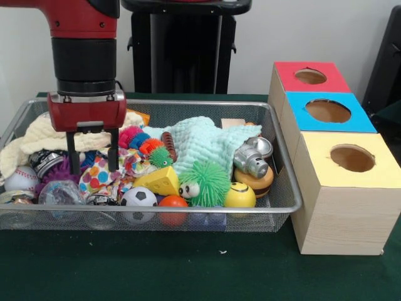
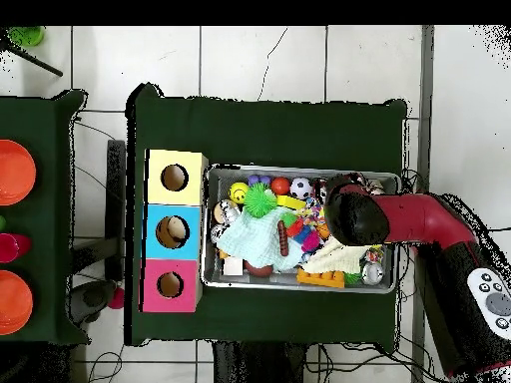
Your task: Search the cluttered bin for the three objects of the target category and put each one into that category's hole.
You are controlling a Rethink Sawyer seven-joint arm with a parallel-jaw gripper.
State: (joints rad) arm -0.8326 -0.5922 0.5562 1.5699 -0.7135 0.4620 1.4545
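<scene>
Searching step: my gripper hangs over the wire-mesh bin's end farthest from the boxes, fingers parted, holding nothing, tips just above the spotted cloth. A crumpled clear bottle lies below them toward the table's camera-side edge; I'd shift there, descend straight. Blue box's hole stays the drop point.

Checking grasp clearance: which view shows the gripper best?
The front view: the gripper hangs open over the wire basket's left end, both black fingers visible above the polka-dot cloth. In the overhead view the arm's own body hides it.
</scene>
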